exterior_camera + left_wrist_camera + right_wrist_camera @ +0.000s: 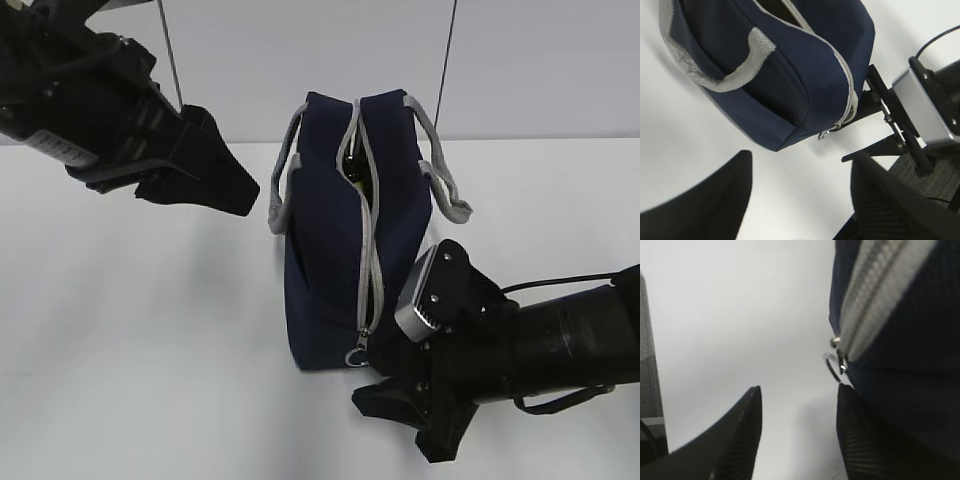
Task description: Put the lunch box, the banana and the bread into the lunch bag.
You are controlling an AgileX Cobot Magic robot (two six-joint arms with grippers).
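Observation:
The navy lunch bag (330, 270) stands in the middle of the white table, its grey zipper (372, 250) undone along its length and parted at the far end. The metal ring pull (358, 353) hangs at the near end. My right gripper (400, 425) is low beside that end, open and empty. In the right wrist view its right finger (860, 430) rests against the lunch bag (900, 390), just under the ring pull (832, 367). My left gripper (215, 195) hovers open and empty to the bag's upper left. The lunch box, the banana and the bread are out of view.
Grey strap handles (445, 190) droop over both sides of the bag; one handle (715, 75) faces my left gripper (802, 200). The right arm's wrist camera block (930, 110) sits close to the bag's near end. White table (130, 330) spreads to the left.

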